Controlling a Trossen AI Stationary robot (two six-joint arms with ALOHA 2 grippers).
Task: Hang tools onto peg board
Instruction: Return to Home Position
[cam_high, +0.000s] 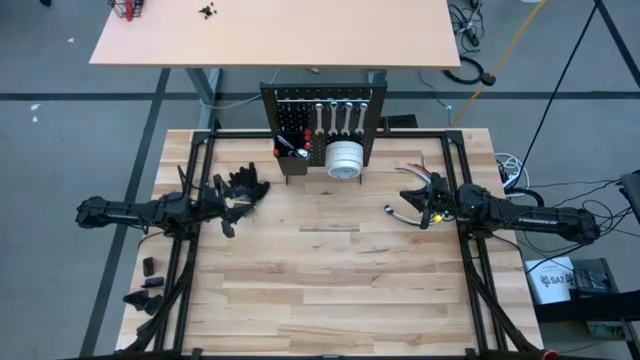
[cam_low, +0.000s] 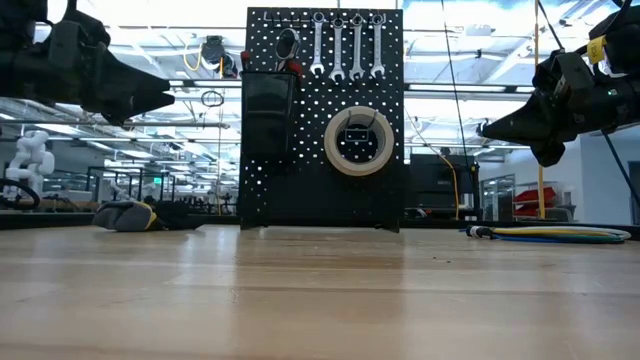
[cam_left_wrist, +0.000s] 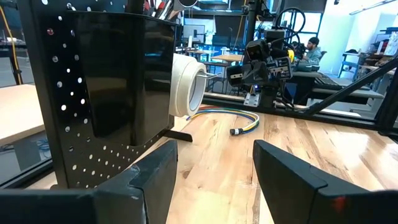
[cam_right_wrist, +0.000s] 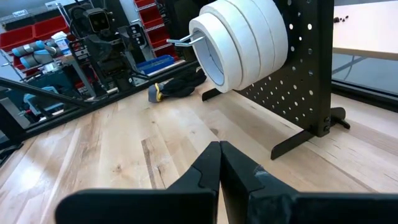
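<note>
Peg board (cam_low: 300, 180) stands upright at the 12 o'clock edge of the tabletop (cam_high: 330, 290), face toward both arms.

- Wrenches (cam_low: 346, 45): row along the top, each hung by its head so the handle drops straight.
- Tape rolls (cam_right_wrist: 249, 37): stacked on one wire hook at mid-board, toward the 3 o'clock side. The hook runs through the cores, so they cannot roll off.
- Box bin (cam_low: 268, 105): on the 9 o'clock side of the board. Red screwdriver handles (cam_high: 282, 135) stand up out of it; slim tools sit better in a bin than on a hook.

No loose tool shows on the tabletop. Hanging looks complete.

Left hand (cam_left_wrist: 214, 155): 9 o'clock side, fingers part open, empty, raised above the wood, aimed at the board. Black gloves (cam_high: 245, 185) lie just beside it at about 10 o'clock.

Right hand (cam_right_wrist: 219, 149): 3 o'clock side, fingers pressed together on nothing, raised. Curved cables (cam_low: 550, 235) lie near it at about 2 o'clock.

Both hands sit well apart from the board, likely to keep clear of the hung load while parking.
</note>
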